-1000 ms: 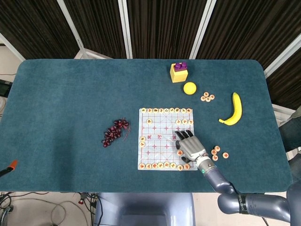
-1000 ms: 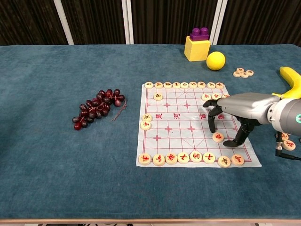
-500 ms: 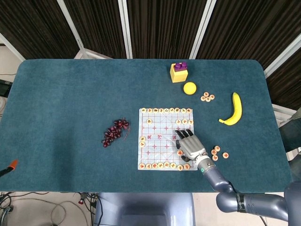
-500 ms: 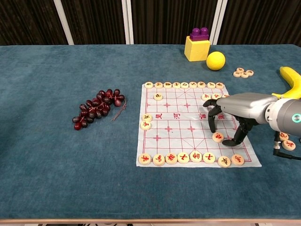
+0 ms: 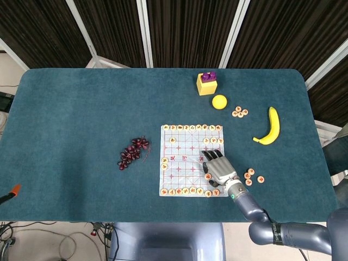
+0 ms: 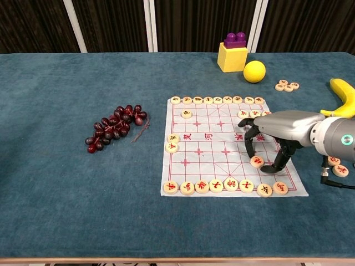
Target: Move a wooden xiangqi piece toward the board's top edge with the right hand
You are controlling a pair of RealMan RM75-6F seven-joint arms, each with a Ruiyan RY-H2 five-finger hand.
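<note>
A paper xiangqi board [image 5: 185, 157] [image 6: 211, 160] lies at the table's middle with round wooden pieces along its top edge [image 6: 217, 100] and bottom edge [image 6: 222, 185]. One lone wooden piece [image 6: 257, 161] [image 5: 207, 176] rests on the board's right part. My right hand [image 6: 277, 136] [image 5: 219, 169] arches over it, palm down. Its curled fingertips [image 6: 251, 153] stand just left of the piece and the thumb just right of it. The piece still lies flat on the paper. The left hand's tip shows at the head view's left edge.
Dark grapes [image 6: 113, 127] lie left of the board. A yellow block with a purple top [image 6: 233, 55], a yellow ball [image 6: 254, 71] and loose pieces [image 6: 287, 85] sit beyond it. A banana [image 6: 344, 94] and more pieces [image 5: 253, 175] lie to the right.
The right hand has barely moved, its fingertips still around the lone piece. The piece itself has not moved.
</note>
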